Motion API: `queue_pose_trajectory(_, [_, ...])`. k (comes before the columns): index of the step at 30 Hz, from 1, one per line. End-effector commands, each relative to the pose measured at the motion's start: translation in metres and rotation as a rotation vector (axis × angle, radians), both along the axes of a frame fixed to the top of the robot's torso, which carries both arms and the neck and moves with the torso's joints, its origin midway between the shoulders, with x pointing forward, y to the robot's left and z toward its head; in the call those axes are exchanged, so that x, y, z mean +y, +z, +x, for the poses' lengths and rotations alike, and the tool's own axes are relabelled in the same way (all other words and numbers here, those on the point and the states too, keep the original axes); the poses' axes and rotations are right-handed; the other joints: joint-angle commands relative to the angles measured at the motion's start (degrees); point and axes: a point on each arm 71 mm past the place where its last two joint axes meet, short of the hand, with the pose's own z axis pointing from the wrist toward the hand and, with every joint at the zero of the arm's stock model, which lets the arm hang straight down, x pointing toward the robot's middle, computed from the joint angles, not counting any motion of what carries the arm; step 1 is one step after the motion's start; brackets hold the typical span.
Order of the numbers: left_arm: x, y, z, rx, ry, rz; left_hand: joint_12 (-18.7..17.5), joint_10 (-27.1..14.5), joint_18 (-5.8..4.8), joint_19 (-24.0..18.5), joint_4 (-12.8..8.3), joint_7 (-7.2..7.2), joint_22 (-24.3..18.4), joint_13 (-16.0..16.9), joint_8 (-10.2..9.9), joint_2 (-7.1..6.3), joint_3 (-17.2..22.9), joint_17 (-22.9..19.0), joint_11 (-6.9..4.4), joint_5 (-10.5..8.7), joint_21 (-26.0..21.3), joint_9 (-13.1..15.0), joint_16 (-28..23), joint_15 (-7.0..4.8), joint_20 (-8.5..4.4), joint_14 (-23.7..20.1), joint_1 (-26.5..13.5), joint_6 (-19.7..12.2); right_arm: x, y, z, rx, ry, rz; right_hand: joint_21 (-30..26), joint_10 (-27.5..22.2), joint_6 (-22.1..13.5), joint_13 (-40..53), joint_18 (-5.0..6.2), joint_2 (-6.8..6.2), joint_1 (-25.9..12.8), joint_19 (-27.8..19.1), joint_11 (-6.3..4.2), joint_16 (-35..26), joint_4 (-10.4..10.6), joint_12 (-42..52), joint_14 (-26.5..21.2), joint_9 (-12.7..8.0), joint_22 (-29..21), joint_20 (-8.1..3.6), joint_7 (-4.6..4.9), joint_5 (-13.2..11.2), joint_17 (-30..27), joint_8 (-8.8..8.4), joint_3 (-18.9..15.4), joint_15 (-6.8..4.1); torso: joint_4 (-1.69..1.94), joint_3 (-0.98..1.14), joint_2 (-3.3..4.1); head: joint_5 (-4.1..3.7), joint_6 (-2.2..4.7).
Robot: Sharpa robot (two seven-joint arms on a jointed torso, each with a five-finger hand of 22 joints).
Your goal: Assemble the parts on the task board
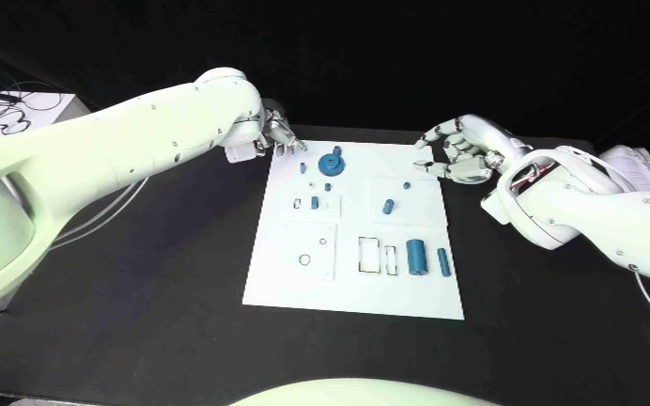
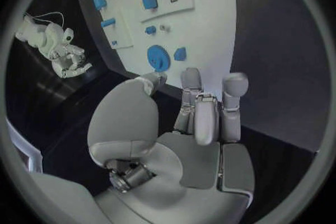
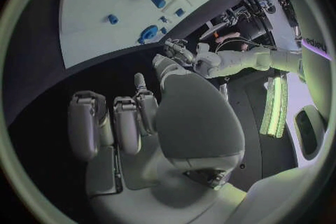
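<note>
both hands [image 1: 278,133] [image 1: 454,154] beside task board [image 1: 355,284]

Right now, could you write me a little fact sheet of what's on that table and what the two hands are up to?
Surface: black table
Task board: white plate, mid-table
Parts: small blue pieces, including a round disc near the far edge and two cylinders on their sides near the front
Left hand: at the board's far left corner, holding nothing
Right hand: beyond the far right corner, fingers curled, empty

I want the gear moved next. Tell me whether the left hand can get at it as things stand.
Probably yes. The left hand holds nothing and hovers at the board's far left corner, with the gear just beside it. Nothing lies between them, and the right hand is off the opposite edge.
</note>
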Motion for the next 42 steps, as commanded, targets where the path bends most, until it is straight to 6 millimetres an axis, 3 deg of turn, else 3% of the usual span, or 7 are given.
queue_pose_trajectory(1, [0.0,-0.002,0.002,0.026,-0.029,0.014,-0.1,-0.2,0.76,-0.2,0.0,0.05,0.0,-0.1,-0.2,0.01,-0.2,4.9,0.02,0.21,-0.2,0.0,-0.3,0.34,0.28,1.9,0.3,-0.2,0.0,0.003,-0.001,-0.019,-0.003,0.036,-1.4,-1.1,-0.5,5.0,1.36,-0.25,-0.4,1.6,0.03,-0.9,0.0,-1.1,4.6,-0.1,6.6,0.27,0.14,-0.2,10.0,-0.19,0.5,0.28,-0.21,-0.13,0.22,0.15,0.03])
queue_pose_trajectory(5, [-0.001,-0.003,0.004,0.023,-0.028,-0.005,-0.1,-0.3,0.75,-0.2,0.0,0.09,0.0,-0.1,-0.3,0.04,-0.3,5.0,0.05,0.22,-0.2,-0.1,-0.3,0.38,0.31,1.9,0.3,-0.2,-0.001,0.005,0.0,-0.028,-0.009,0.087,-16.7,-10.6,-1.4,-5.3,4.64,-0.9,-0.6,-4.8,0.0,-9.5,0.0,-13.3,0.7,-0.2,-5.4,0.11,0.13,-0.2,-0.9,-0.27,2.2,0.13,-0.19,-0.2,0.25,0.07,0.02])
queue_pose_trajectory(8, [-0.003,-0.003,0.005,0.022,-0.033,-0.015,-0.1,-0.3,0.74,-0.1,0.0,0.1,0.0,-0.1,-0.3,0.09,-0.3,5.0,0.06,0.23,-0.2,-0.1,-0.3,0.39,0.33,1.9,0.3,-0.2,-0.001,0.005,0.0,-0.028,-0.007,0.107,-46.7,-24.7,-2.9,-22.8,9.17,-1.62,-0.4,-15.8,0.45,-30.7,0.0,-33.5,-8.6,0.2,-28.4,0.54,0.59,-0.2,-21.1,0.31,4.1,0.61,-0.22,-0.16,0.24,0.16,0.06])
queue_pose_trajectory(11, [-0.004,-0.003,0.006,0.023,-0.035,-0.028,-0.1,-0.4,0.74,-0.2,0.1,0.16,0.1,-0.1,-0.4,0.14,-0.4,5.0,0.12,0.16,-0.2,-0.2,-0.3,0.44,0.38,1.9,0.2,-0.2,-0.001,0.006,0.001,-0.024,-0.007,0.132,-55.2,-27.0,-4.3,-28.6,9.14,-2.01,-0.3,-16.6,1.06,-45.4,0.0,-37.9,-13.9,0.7,-35.2,1.45,1.23,-0.3,-30.2,1.75,5.5,1.33,-0.21,-0.12,0.25,0.19,0.04])
queue_pose_trajectory(18, [-0.007,-0.008,0.007,0.036,-0.038,-0.041,0.0,-0.4,0.71,-0.1,0.1,0.25,0.2,-0.1,-0.5,0.33,-0.6,5.2,0.22,-0.03,-0.1,-0.5,-0.1,0.55,0.5,1.9,-0.3,0.0,-0.001,0.008,0.002,-0.043,-0.009,0.182,-65.9,-26.8,-5.1,-40.8,9.14,-3.08,-0.3,-15.5,1.65,-59.2,-0.5,-45.4,-14.7,1.1,-45.6,2.25,1.44,0.1,-33.3,4.9,8.6,2.26,-0.32,-0.11,0.3,0.27,-0.01])
queue_pose_trajectory(28, [-0.008,-0.016,0.006,0.067,-0.043,-0.029,0.1,-0.5,0.73,-0.1,0.1,0.25,0.2,-0.1,-0.6,0.37,-0.7,5.2,0.24,-0.11,-0.2,-0.5,-0.1,0.58,0.54,1.9,-0.3,0.0,-0.002,0.009,0.003,-0.036,-0.012,0.231,-77.4,-24.2,-4.4,-59.5,9.15,-3.75,-1.6,-18.2,3.69,-75.6,-1.8,-58.7,-18.6,-0.8,-58.6,5.3,2.76,0.6,-41.4,4.84,12.2,5.04,-0.21,-0.14,0.25,0.14,-0.22])
queue_pose_trajectory(42, [-0.006,-0.02,0.006,0.087,-0.043,-0.02,0.1,-0.5,0.72,-0.1,-0.1,0.2,0.3,-0.1,-0.6,0.5,-0.7,5.3,0.21,-0.11,-0.1,-0.6,-0.1,0.6,0.59,1.9,0.0,0.1,-0.002,0.008,0.004,-0.022,-0.015,0.247,-77.6,-23.5,-4.5,-64.2,9.21,-3.73,-2.5,-19.9,4.34,-79.2,-2.8,-61.0,-19.3,-1.6,-63.2,6.26,3.35,0.7,-44.5,4.28,12.4,5.91,-0.22,-0.16,0.24,0.12,-0.47])
